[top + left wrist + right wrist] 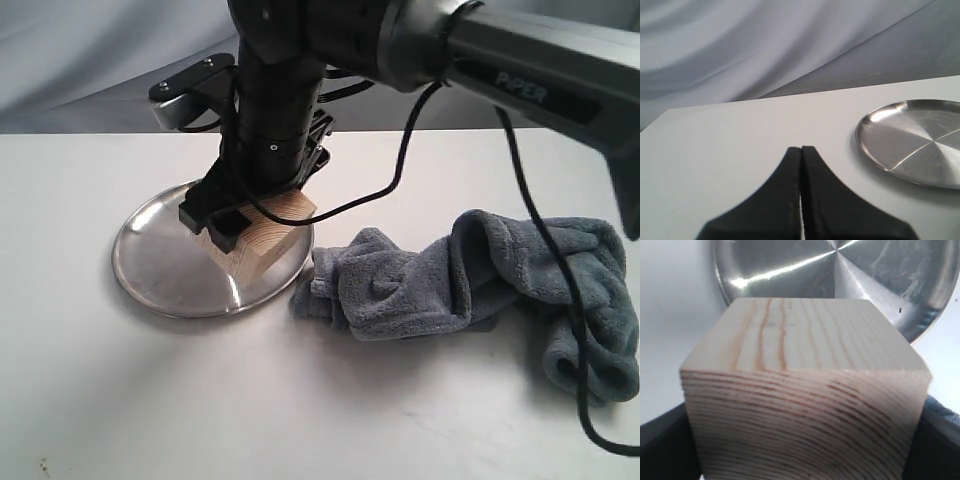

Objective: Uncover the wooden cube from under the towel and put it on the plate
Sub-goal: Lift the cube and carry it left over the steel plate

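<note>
R gripper [250, 215] has the wooden cube [262, 238] clamped btw wide-set jaws, tilted, right under it at the plate [140, 270] rim; contact can't be told. Best: shift inward, level, lower till seated, then release. Plate otherwise bare. Towel [470, 280] bunched beside. L gripper [801, 190] closed, empty.

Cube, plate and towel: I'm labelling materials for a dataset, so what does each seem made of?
The wooden cube looks like pale unfinished softwood: reddish grain lines, matte faces. The plate seems stainless steel or similar metal: shiny, brushed radial sheen. The towel looks like blue-grey terry cloth: thick, fuzzy pile.
</note>
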Motion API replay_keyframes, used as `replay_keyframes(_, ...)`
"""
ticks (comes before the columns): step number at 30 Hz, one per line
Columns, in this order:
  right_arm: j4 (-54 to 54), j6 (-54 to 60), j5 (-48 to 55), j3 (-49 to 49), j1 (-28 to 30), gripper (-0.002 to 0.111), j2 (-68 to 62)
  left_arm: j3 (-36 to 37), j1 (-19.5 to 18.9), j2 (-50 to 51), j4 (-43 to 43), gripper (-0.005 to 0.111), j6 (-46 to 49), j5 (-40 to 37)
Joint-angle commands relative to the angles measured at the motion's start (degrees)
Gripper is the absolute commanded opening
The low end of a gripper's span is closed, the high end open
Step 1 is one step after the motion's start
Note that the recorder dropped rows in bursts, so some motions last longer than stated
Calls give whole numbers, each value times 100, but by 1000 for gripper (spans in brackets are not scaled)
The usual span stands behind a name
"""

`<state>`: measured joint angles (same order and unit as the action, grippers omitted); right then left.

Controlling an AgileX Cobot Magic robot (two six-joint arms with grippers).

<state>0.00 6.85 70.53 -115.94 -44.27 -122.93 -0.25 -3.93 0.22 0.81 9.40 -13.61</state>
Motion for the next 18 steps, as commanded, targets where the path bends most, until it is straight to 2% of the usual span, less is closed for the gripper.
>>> replay_keyframes(1,-81,2,-57,-729,42,17,-427,25,-13,-22,-11,0,-16,69)
replay_keyframes(5,-81,-9,-57,-1350,42,17,-930,25,-13,-22,-11,0,-16,69)
replay_keyframes(11,-81,26,-114,-1385,84,17,-1199,25,-13,-22,-11,0,-16,69)
replay_keyframes(18,136,-9,-188,-1385,383,17,-1346,25,-13,-22,-11,0,-16,69)
